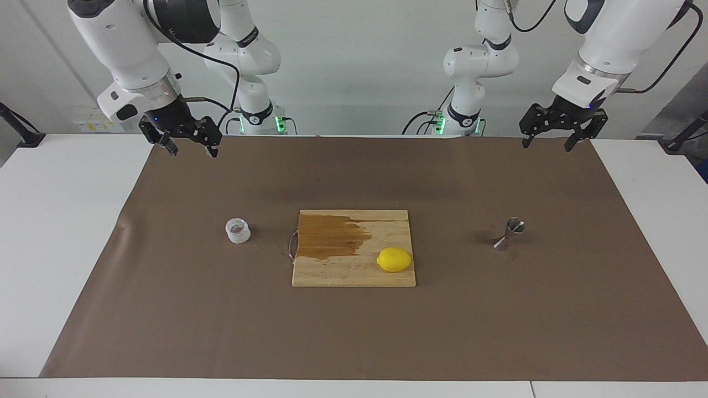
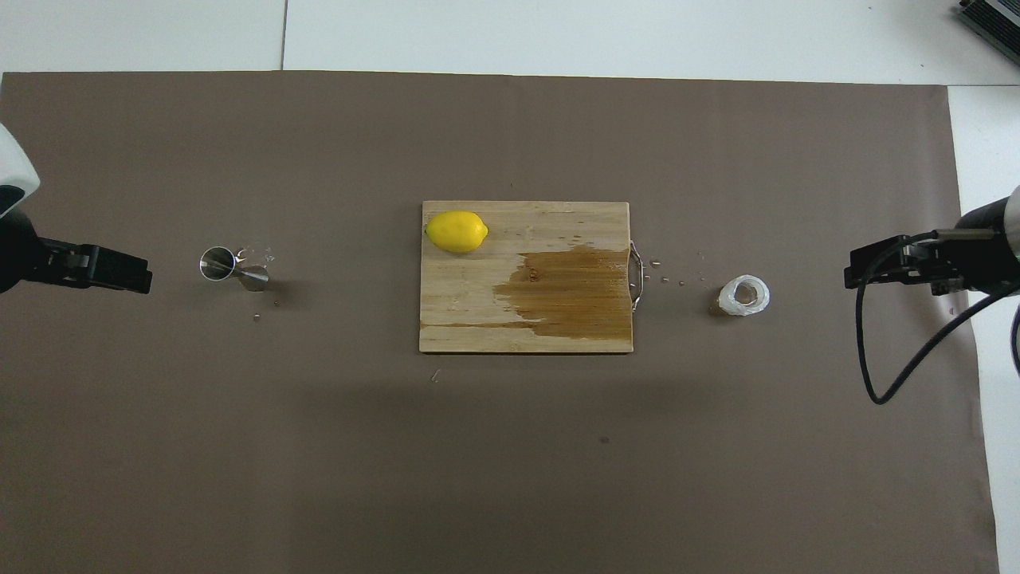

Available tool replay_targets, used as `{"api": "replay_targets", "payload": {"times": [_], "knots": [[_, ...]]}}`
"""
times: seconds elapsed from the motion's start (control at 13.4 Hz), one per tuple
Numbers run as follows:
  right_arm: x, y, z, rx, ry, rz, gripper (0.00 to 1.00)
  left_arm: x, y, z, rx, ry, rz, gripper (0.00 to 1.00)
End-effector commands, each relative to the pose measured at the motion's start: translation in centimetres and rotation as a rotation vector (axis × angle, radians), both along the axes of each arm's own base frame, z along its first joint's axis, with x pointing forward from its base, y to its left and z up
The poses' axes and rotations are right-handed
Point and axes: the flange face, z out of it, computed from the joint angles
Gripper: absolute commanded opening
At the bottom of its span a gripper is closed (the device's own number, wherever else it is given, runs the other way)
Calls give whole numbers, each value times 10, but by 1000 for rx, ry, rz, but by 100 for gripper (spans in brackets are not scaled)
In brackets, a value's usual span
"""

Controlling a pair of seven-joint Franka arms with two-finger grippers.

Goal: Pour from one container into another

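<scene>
**Two small vessels, far apart, spill already on the board**

Brown paper covers the white worktop (image 1: 33, 232). Going by the facing view from its left: the right gripper (image 1: 188, 145) hangs with fingers wide, holding nothing, over the paper's edge by the robots. The cup (image 1: 237, 230) stands toward that arm's end, beside the wet cutting board (image 1: 354, 271) carrying a lemon (image 1: 394, 259). The jigger (image 1: 511, 233) stands toward the left arm's end, under no gripper; the left gripper (image 1: 556, 135) hangs wide and empty.

Risks, as I judge them: the soft cup may buckle when squeezed and slop; the narrow-waisted jigger may topple if nudged; its small mouth invites overshoot.

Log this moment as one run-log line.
left gripper: open, empty, raised | right gripper: open, empty, raised | cup: on mat | jigger: upright on mat | pour: not started
</scene>
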Motion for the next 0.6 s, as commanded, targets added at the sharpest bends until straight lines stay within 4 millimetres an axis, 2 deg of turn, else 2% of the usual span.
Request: {"api": "replay_targets", "payload": {"times": [0.0,0.15,0.22,0.37,0.52], "knots": [[-5,-2,0,25,-17,9,100,-14,4,-12,-23,38,22,100],[-5,-2,1,25,-18,9,100,-34,6,-36,-65,61,118,100],[-5,-1,0,25,-15,9,100,-37,3,-44,-71,62,154,100],[-5,-1,1,25,-17,9,100,-32,4,-65,-114,82,199,100],[-5,-2,0,25,-15,8,100,-21,15,-94,-117,125,228,100]]}}
